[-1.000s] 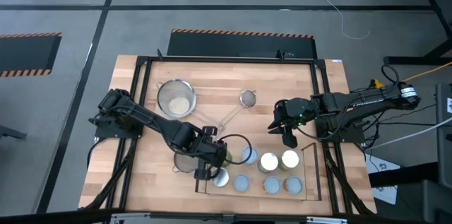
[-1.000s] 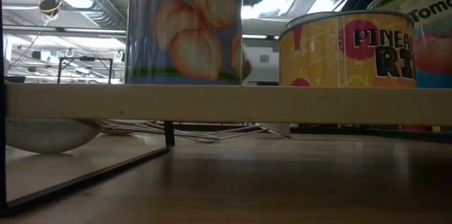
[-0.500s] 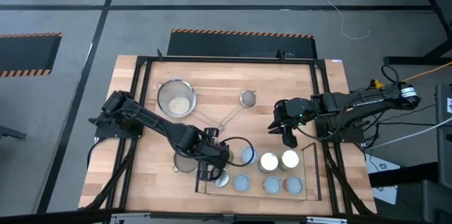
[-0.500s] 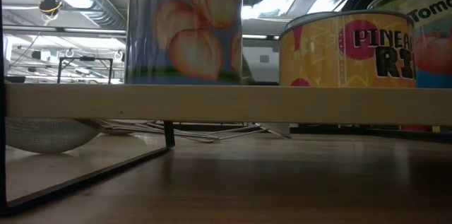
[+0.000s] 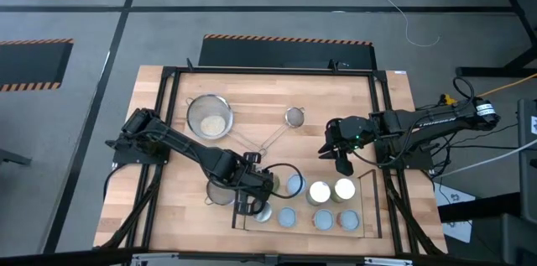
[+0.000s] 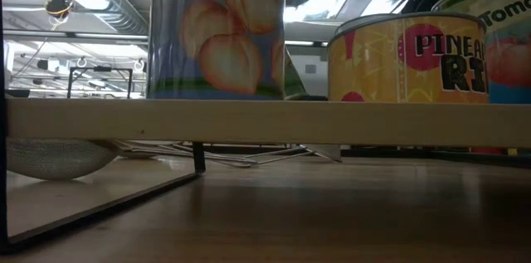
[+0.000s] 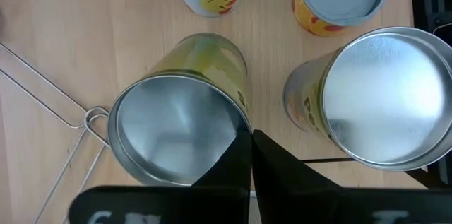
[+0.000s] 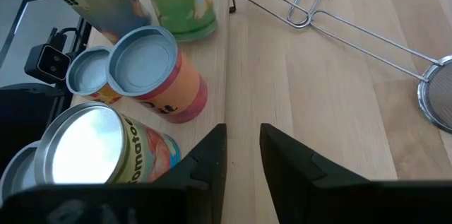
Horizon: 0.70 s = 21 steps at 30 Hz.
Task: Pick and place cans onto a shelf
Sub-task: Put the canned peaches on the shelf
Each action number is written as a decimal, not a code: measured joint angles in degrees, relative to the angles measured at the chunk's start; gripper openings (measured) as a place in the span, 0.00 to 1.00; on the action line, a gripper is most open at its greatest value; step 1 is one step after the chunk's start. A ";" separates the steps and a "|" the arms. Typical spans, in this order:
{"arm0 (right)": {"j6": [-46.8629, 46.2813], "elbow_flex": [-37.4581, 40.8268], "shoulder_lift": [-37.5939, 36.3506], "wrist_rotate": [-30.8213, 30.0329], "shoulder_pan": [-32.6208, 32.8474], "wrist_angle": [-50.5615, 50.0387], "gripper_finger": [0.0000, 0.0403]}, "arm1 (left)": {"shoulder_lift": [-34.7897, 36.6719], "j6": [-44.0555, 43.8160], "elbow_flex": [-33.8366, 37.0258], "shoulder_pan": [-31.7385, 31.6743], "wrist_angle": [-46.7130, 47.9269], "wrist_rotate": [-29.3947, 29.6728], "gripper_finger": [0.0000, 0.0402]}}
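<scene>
Several cans stand on the light-wood shelf [image 5: 304, 206] near the table's front right. They include a peach-labelled can [image 6: 217, 31], a pineapple can [image 6: 406, 56] and a tomato can [image 8: 99, 146]. My left gripper [image 5: 254, 192] is shut above the shelf's left end. Its tips [image 7: 251, 143] are over the gap between a yellow-green can [image 7: 176, 132] and a steel-topped can [image 7: 381, 97]. My right gripper [image 5: 340, 162] is open and empty, just beyond the shelf's far right, with the tomato can and a red-sided can [image 8: 152, 68] ahead of it. My left gripper's shut fingers point down over the rim of the yellow-green can [image 7: 236, 121], beside the steel-topped can. I cannot tell whether they touch either can.
A large mesh strainer [image 5: 210, 117] and a small one [image 5: 294, 117] lie at the table's far middle, their wire handles [image 5: 267, 142] reaching toward the shelf. A round mesh strainer [image 5: 218, 192] sits under my left arm. Bare wood shows at the table's far right.
My left gripper has barely moved. The cans and my right arm have stayed where they were.
</scene>
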<state>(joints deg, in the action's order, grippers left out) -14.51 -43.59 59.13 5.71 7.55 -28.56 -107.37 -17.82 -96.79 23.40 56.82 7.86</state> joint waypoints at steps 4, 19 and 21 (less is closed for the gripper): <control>-0.01 0.00 0.00 -0.01 0.00 0.00 0.22 | 0.31 0.00 0.07 0.00 0.18 -0.07 0.00; -0.01 0.02 0.00 0.01 0.01 0.00 0.22 | 1.55 0.22 0.09 0.72 0.87 -0.26 0.00; -0.01 0.02 0.00 -0.01 0.02 0.00 0.22 | 1.57 0.24 0.09 0.70 0.79 -0.19 0.01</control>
<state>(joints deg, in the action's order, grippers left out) -14.52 -43.57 59.13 5.69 7.57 -28.56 -105.80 -17.58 -96.71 24.10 57.60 7.67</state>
